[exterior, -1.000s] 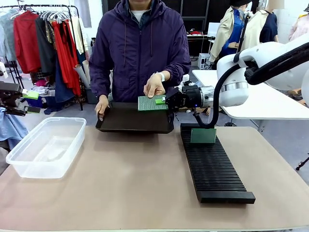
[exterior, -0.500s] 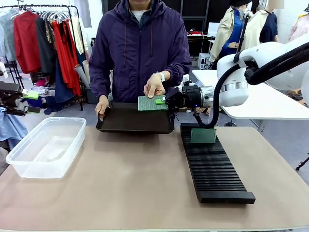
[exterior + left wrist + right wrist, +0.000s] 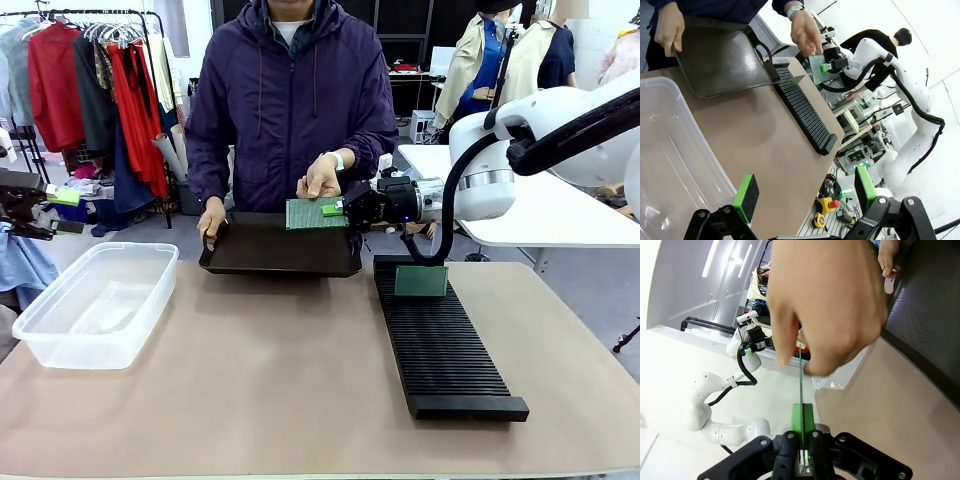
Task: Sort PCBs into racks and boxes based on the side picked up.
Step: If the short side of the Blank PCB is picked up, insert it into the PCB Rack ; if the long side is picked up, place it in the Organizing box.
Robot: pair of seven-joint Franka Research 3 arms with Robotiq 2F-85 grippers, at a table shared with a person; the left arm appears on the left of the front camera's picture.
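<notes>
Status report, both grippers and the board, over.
Left gripper open near tub. Right gripper shut on PCB; person's hand also on it, above tray. Second PCB upright in rack.

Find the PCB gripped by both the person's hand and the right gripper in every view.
Front view: the held PCB is centre, above the dark tray's far right corner, at the right gripper.
Left wrist view: top middle, under the person's hand, past the rack's far end.
Right wrist view: edge-on, a thin green line rising from the bottom centre.
Shared landmark: the dark tray.
</notes>
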